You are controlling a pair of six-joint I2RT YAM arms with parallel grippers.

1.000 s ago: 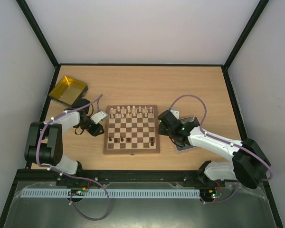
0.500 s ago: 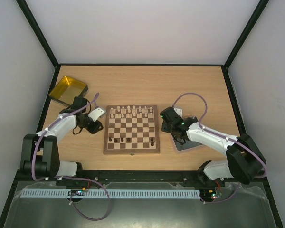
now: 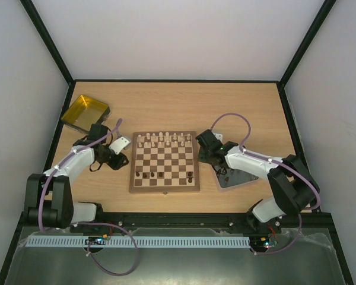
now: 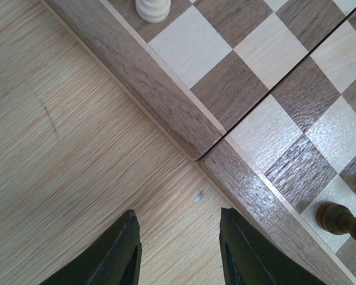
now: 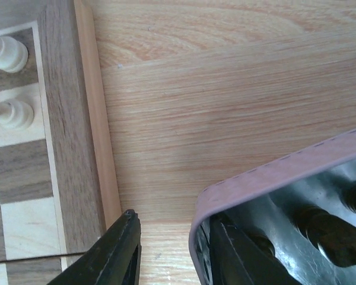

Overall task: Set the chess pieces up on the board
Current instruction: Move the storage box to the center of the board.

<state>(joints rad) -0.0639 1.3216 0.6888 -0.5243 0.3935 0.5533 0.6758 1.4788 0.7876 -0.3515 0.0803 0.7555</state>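
Note:
The board (image 3: 164,161) lies in the middle of the table. Pale chess pieces (image 3: 164,139) line its far rows, and a few dark ones (image 3: 148,174) stand near its front. My left gripper (image 3: 120,159) hangs open over bare table just left of the board's edge (image 4: 184,127), with nothing between its fingers (image 4: 121,252). A dark piece (image 4: 341,221) and a pale one (image 4: 152,9) show on the squares. My right gripper (image 5: 173,228) is open astride the grey tray's rim (image 5: 273,172): one finger (image 5: 225,255) inside the tray, the other over the table.
The grey tray (image 3: 234,178) right of the board holds dark pieces (image 5: 326,228). A yellow tray (image 3: 85,113) sits at the far left. The board's right border (image 5: 65,148) runs close to my right gripper, with pale pieces (image 5: 6,53) behind it.
My right gripper's jaws have narrowed at the tray's corner while that arm's elbow swung inward. The left arm's elbow shifted; its gripper stayed beside the board's left edge.

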